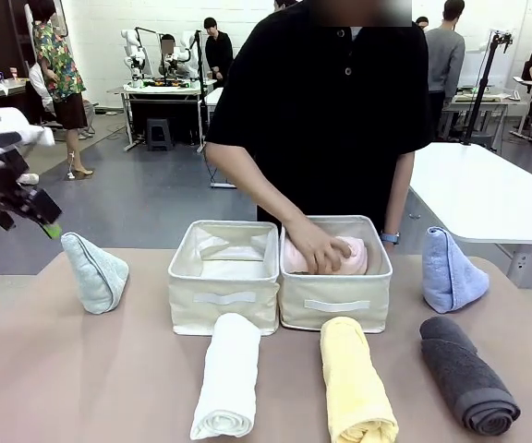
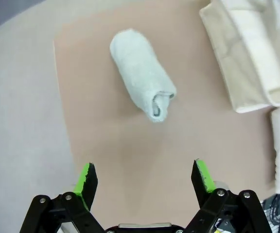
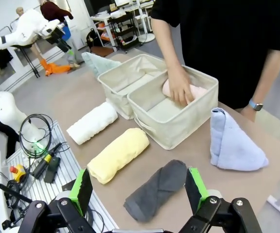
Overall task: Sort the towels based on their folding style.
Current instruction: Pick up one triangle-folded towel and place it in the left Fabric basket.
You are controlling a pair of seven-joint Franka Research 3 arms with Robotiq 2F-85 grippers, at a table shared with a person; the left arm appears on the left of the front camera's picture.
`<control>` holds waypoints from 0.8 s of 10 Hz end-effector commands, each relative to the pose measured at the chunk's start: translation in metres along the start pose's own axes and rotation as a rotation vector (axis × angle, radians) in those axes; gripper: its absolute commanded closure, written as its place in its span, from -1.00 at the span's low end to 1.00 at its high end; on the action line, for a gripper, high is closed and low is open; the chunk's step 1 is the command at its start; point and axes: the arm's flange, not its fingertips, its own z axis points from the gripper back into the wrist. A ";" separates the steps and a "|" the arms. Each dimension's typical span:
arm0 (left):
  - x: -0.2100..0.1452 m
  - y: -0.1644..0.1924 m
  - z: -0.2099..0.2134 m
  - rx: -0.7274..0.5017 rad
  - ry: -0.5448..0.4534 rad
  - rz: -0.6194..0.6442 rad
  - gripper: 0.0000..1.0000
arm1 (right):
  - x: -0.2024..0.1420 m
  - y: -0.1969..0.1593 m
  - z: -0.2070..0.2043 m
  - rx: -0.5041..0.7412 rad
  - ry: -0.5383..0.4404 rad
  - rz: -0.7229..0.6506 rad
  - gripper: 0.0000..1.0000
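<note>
My left gripper [image 1: 52, 226] hangs open above the table's left end, over the pale green cone towel [image 1: 95, 272]; the left wrist view looks down on that towel [image 2: 142, 73] beyond the open jaws [image 2: 147, 177]. A person's hand [image 1: 317, 249] presses a pink rolled towel [image 1: 356, 255] into the right-hand bin [image 1: 335, 314]. The white [image 1: 227, 374], yellow [image 1: 354, 388] and dark grey [image 1: 467, 374] rolls lie along the front. A light blue cone [image 1: 451, 269] stands at the right. My right gripper [image 3: 139, 187] is open, high over the dark grey roll [image 3: 157, 189].
Two beige fabric bins stand side by side mid-table; the left one [image 1: 224, 314] holds no towel that I can see. The person stands close behind them. The tan mat's left edge [image 2: 64, 126] runs near the green towel. A cable and a box [image 3: 50, 165] lie off the table's near side.
</note>
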 end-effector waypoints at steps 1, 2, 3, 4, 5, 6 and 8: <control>0.021 -0.001 -0.014 0.059 0.059 0.036 -1.00 | 0.002 -0.002 0.000 0.012 -0.017 0.012 -1.00; 0.017 0.003 -0.001 -0.067 0.057 -0.024 -1.00 | 0.002 -0.002 0.000 0.012 -0.017 0.012 -1.00; 0.007 -0.001 -0.019 0.027 0.041 0.022 -1.00 | 0.002 -0.002 0.000 0.012 -0.017 0.012 -1.00; 0.007 -0.001 -0.019 0.027 0.041 0.022 -1.00 | 0.002 -0.002 0.000 0.012 -0.017 0.012 -1.00; 0.007 -0.001 -0.019 0.027 0.041 0.022 -1.00 | 0.002 -0.002 0.000 0.012 -0.017 0.012 -1.00; 0.007 -0.001 -0.019 0.027 0.041 0.022 -1.00 | 0.002 -0.002 0.000 0.012 -0.017 0.012 -1.00; 0.019 -0.010 -0.029 -0.038 0.089 0.037 -1.00 | 0.002 -0.002 0.000 0.012 -0.017 0.012 -1.00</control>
